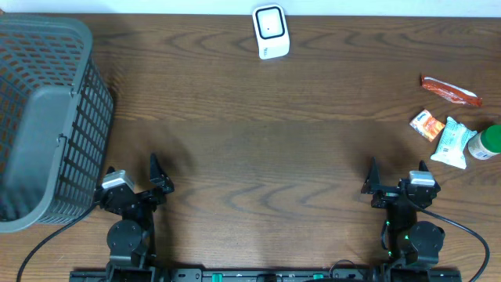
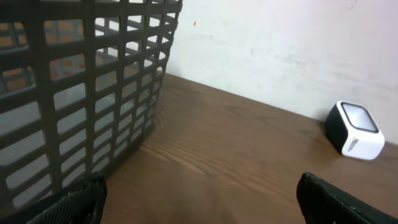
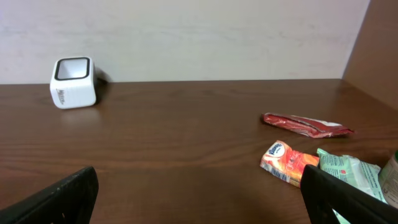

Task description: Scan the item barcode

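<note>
Items: four bits bunched by the right edge of the table (image 1: 258, 141), roughly halfway between its near and far edges. Neither claw has hold of any of them.
Red packet (image 1: 450, 92) (image 3: 305, 124): long and thin, lying flat. It's the one nearest the far edge and sits a little apart from the rest.
Orange packet (image 1: 427, 124) (image 3: 286, 163): small, on the near side of the red one, right beside the pouch.
Green-and-white pouch (image 1: 452, 142) (image 3: 351, 174): crinkly, flat on the wood, squeezed between the orange packet and the bottle.
Green-capped bottle (image 1: 487, 143): hard against the right edge and cut off by the frame, so I'm only fairly sure it's a bottle. Seems to be standing upright.
Scanner (image 1: 271, 31) (image 2: 356, 132) (image 3: 74, 83): little white box with a dark window, at the far edge about the middle, well apart from the items.
Basket (image 1: 86, 149) (image 2: 112, 7): big grey mesh one filling the far left corner and running down the left edge.
Left gripper (image 1: 133, 168) (image 2: 199, 182): at the near edge on the left side, just beside the basket wall, jaws spread wide with nothing between them.
Right gripper (image 1: 398, 174) (image 3: 199, 177): at the near edge on the right side, fingers splayed all the way, nothing held. The items are ahead of it and off to its right.
</note>
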Tool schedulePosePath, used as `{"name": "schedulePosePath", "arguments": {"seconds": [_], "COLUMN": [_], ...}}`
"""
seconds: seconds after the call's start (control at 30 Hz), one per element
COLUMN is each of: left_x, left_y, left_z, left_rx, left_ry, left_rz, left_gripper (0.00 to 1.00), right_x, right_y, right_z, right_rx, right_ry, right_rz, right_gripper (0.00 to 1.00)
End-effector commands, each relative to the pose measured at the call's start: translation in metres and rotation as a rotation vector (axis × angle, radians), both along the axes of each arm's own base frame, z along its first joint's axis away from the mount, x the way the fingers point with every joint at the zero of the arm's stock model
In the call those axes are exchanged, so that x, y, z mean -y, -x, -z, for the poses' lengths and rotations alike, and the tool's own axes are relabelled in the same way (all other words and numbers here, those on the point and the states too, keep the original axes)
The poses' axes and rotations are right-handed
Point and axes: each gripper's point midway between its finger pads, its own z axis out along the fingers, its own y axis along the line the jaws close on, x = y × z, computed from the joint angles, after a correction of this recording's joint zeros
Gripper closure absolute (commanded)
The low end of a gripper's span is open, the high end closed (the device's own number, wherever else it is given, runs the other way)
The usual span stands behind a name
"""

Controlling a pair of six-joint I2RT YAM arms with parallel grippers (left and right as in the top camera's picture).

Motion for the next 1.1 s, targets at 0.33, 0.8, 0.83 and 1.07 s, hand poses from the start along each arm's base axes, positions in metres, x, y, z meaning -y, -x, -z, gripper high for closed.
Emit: {"name": "schedulePosePath", "arguments": {"seconds": [0.33,0.8,0.83,1.07], "left_x": [-0.0037,-0.0005,-0.0005,-0.0004], "left_y": [0.0002,-0.0002,-0.0002,-0.0003], "left_z": [0.0188,0.0184,0.0184,0.019], "left_rx": [-0.066,-0.064,-0.064,-0.067], "left_ry": [-0.069,-0.069,-0.069,-0.069], "left_rz": [0.007,0.02,0.02,0.021], "left_gripper": [0.02,0.02,0.02,0.02], "right_x": [-0.0001,-0.0001,-0.0001,-0.0001], "right_y": [0.0003,0.0003,0.0003,0.0003], "right_z": [-0.0001,-0.0001,-0.0001,-0.0001], "right_rx": [0.002,0.002,0.002,0.002], "right_ry": [-0.002,-0.002,-0.002,-0.002], "right_rz": [0.001,0.001,0.001,0.001], "right_gripper": [0.01,0.01,0.01,0.01]}}
